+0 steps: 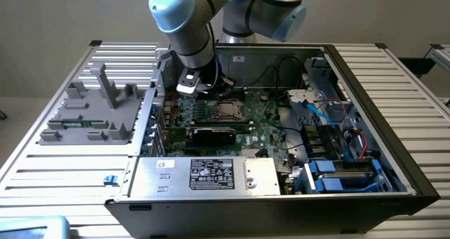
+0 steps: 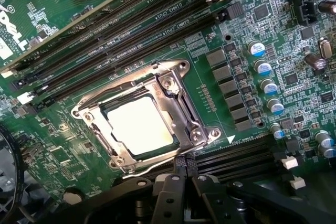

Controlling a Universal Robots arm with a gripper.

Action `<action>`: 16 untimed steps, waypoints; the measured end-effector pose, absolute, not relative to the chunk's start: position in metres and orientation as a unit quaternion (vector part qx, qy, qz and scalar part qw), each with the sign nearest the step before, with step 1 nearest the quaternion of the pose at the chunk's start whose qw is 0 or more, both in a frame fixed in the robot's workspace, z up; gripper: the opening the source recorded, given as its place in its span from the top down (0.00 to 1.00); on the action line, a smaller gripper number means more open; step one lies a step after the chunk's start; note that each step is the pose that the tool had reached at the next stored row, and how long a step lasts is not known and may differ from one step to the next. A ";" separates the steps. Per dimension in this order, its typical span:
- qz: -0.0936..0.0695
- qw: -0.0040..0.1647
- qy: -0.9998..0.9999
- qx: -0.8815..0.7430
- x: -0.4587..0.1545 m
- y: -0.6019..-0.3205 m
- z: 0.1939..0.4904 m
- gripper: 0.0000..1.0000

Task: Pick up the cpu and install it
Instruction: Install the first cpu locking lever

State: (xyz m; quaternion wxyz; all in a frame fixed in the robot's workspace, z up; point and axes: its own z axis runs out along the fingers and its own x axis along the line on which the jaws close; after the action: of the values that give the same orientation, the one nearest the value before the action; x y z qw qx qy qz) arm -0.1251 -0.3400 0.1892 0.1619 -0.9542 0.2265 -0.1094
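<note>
The cpu (image 2: pixel 139 124), a pale shiny square, lies flat inside the metal-framed socket (image 2: pixel 181 72) on the green motherboard (image 2: pixel 247 30). In the exterior view the socket (image 1: pixel 226 111) sits mid-board inside the open computer case (image 1: pixel 393 144). My gripper (image 2: pixel 184 170) hovers just off one edge of the socket, its black fingers pressed together with nothing between them. Seen from the exterior view, the gripper (image 1: pixel 191 87) hangs above the board, slightly to the exterior view's left of the socket.
Long black memory slots (image 2: pixel 131 30) run beside the socket. A black card (image 1: pixel 214 133) and a metal power supply box (image 1: pixel 204 176) lie nearer the front. Cables and blue drive bays (image 1: pixel 338 176) crowd the exterior view's right. A grey fixture (image 1: pixel 88 118) stands outside the case.
</note>
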 end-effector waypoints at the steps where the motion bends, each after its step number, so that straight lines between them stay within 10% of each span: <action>1: -0.110 0.161 0.227 -0.954 -0.125 -0.340 0.189 0.89; 16: -0.112 0.153 0.228 -0.955 -0.118 -0.340 0.189 0.89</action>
State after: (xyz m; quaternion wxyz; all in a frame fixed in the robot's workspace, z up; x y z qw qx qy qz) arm -0.1182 -0.3401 0.1885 0.1534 -0.9549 0.2282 -0.1118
